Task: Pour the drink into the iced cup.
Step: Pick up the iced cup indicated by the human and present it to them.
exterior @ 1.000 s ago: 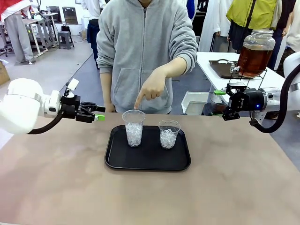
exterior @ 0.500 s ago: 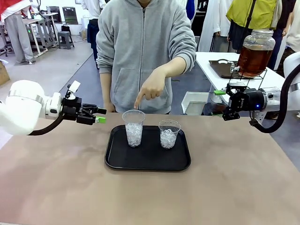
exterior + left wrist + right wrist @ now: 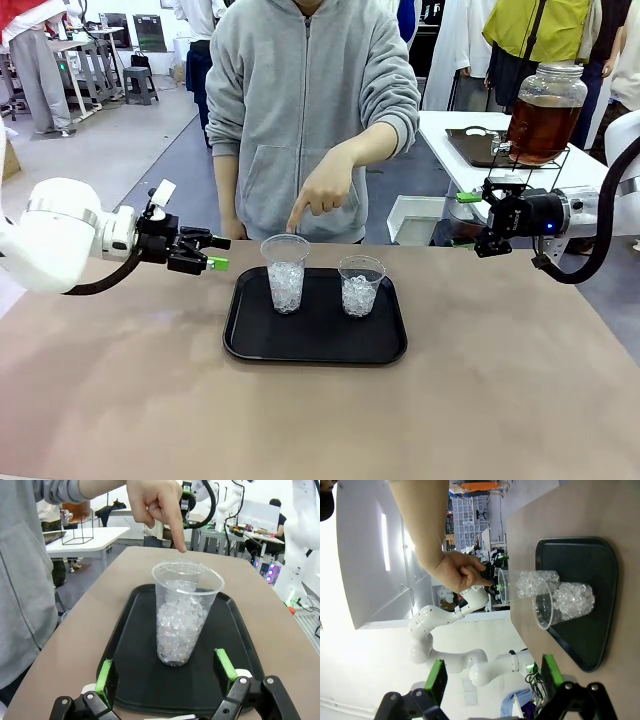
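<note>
Iced cup (image 3: 286,273), the left one of two on the black tray (image 3: 250,340), is the one the person's hand (image 3: 322,192) points down at with a forefinger just above its far rim. Its neighbour, the right cup (image 3: 360,285), stands just beside it, also packed with ice, and both are dry of any drink.

What has changed over the last second is the left gripper (image 3: 218,253): it has slid rightward and a little lower, closing in on the pointed-at cup from the left. Its fingers are spread wide. From its wrist camera the cup (image 3: 182,615) stands upright and centred between the two green pads, though still ahead of them and untouched.

The right gripper (image 3: 473,222) has not moved. It hangs at the far right edge of the surface (image 3: 500,400), fingers apart and holding nothing.

The drink (image 3: 540,128) sits amber-brown in the glass jar (image 3: 547,95), on a wire stand on a side table at the far right, well apart from the tray.

By my reading, the left arm is taking the person's cue and lining up a grasp. Pouring has not begun, since the cup and the jar's tap have yet to be brought together.
</note>
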### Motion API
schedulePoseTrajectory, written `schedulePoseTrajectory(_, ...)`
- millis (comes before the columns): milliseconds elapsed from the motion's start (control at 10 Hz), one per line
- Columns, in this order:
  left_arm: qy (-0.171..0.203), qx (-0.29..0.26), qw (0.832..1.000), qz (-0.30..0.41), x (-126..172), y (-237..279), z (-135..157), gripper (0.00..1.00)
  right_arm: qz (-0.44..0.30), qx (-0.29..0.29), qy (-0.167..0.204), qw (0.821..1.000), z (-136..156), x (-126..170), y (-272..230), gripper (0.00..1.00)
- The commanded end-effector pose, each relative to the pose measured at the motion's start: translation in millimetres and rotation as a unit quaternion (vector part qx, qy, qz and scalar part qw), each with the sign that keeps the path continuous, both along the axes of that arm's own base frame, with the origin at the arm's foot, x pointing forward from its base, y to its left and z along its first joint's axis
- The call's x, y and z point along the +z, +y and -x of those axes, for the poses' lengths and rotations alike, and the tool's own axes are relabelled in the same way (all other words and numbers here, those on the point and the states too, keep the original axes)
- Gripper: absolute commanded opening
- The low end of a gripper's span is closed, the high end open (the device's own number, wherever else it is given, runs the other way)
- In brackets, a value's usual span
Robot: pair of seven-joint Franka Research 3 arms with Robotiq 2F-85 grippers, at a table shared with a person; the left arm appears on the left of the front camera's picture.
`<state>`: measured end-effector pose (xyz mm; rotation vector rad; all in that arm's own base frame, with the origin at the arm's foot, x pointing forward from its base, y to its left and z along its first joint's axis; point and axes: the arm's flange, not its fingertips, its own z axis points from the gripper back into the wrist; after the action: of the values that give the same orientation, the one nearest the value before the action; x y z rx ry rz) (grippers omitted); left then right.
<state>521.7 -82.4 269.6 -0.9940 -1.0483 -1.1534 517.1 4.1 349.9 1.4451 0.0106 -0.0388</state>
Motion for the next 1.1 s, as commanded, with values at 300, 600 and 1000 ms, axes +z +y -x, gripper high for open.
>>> schedulePoseTrajectory(300, -0.041, -0.016, 0.999, 0.023, -18.2, -24.0, -2.2, 1.00, 0.003, -0.003, -0.001, 1.000, -0.3, 0.8, -0.3, 1.00)
schedulePoseTrajectory(600, -0.040, -0.023, 0.999, 0.028, -26.5, -38.9, -3.9, 1.00, 0.003, -0.003, -0.001, 1.000, -0.3, 0.8, -0.3, 1.00)
schedulePoseTrajectory(1000, -0.051, -0.021, 0.998, 0.033, -35.5, -55.6, -8.4, 1.00, 0.003, -0.003, -0.001, 1.000, -0.3, 0.8, -0.3, 1.00)
